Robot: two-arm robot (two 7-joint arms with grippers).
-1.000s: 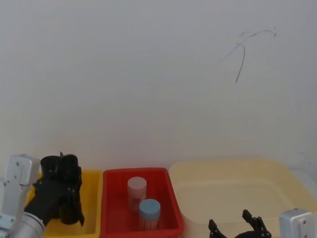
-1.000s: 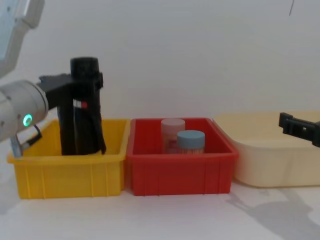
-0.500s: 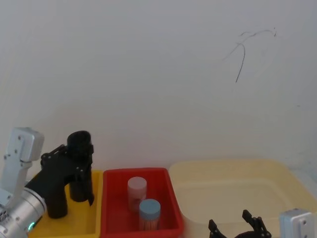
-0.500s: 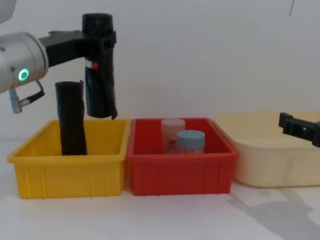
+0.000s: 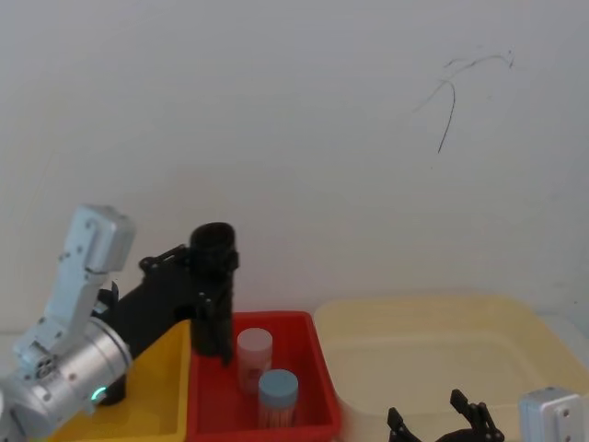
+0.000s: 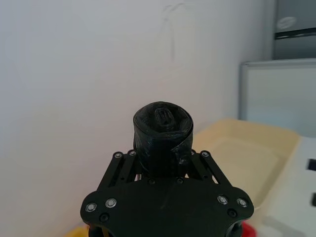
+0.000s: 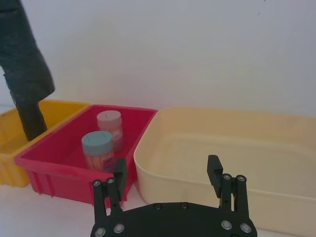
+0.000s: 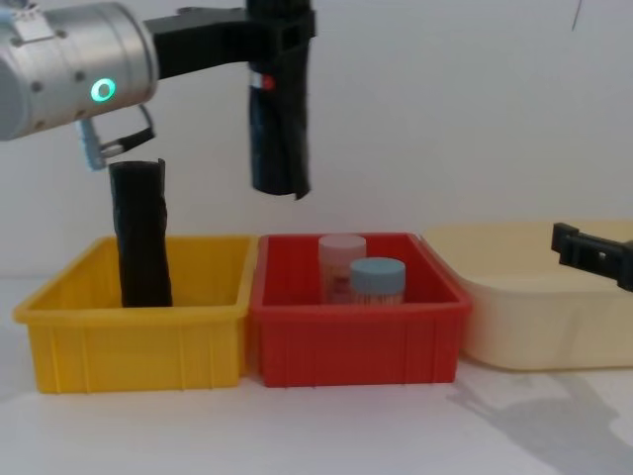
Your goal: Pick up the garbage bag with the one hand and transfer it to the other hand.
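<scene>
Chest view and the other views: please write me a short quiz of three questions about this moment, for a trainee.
1. True or false: the bag stands in the yellow bin.
2. The right tool is: A) open B) shut on the bag C) shut on a jar.
3. Which tool holds the bag?
Key: 1 false, it hangs higher than the yellow bin; 2 A; 3 the left tool.

My left tool (image 8: 281, 28) clamps the black garbage bag (image 8: 278, 134) upright, high above the red bin (image 8: 356, 336). My right tool (image 7: 167, 170) hangs low, fingers spread.
</scene>
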